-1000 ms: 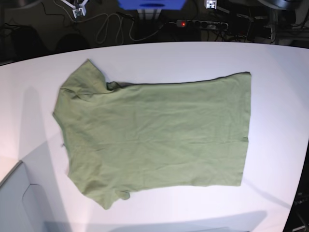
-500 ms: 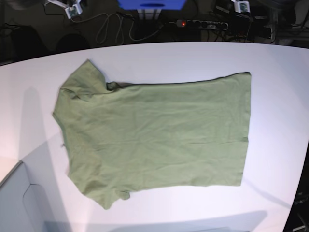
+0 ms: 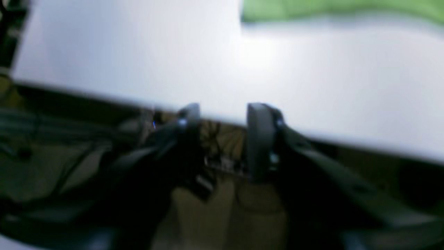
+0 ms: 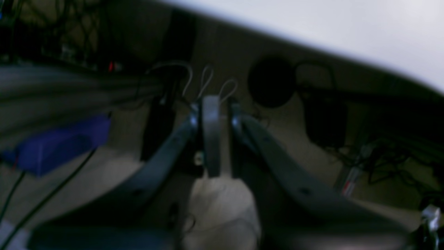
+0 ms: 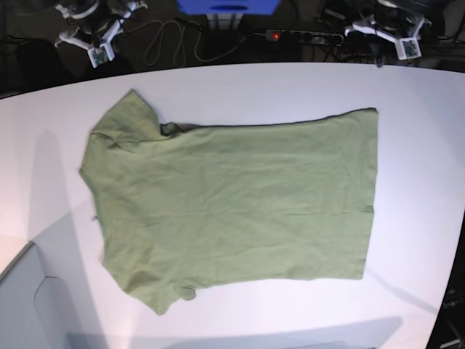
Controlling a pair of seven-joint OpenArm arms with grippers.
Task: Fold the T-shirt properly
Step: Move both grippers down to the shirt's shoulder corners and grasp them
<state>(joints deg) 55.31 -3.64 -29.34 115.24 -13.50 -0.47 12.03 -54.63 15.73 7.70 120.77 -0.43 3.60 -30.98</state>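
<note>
The olive-green T-shirt (image 5: 232, 200) lies flat on the white table (image 5: 240, 80), collar at the left, hem at the right, sleeves at the upper and lower left. My left arm (image 5: 392, 25) hangs beyond the table's far edge at the upper right. My left gripper (image 3: 223, 114) is open and empty over that edge, with a corner of the T-shirt (image 3: 329, 8) far ahead. My right arm (image 5: 91, 33) is beyond the far edge at the upper left. My right gripper (image 4: 212, 104) is shut and empty, off the table (image 4: 347, 24).
A power strip (image 5: 305, 35) with a red light, cables (image 5: 167, 36) and a blue object (image 5: 229, 6) lie behind the table's far edge. A grey panel (image 5: 29, 305) stands at the lower left corner. The blue box (image 4: 59, 142) shows left of my right gripper.
Both arms have come further into the base view at the top, spreading outward and moving closer to the table's far edge. The T-shirt has not moved.
</note>
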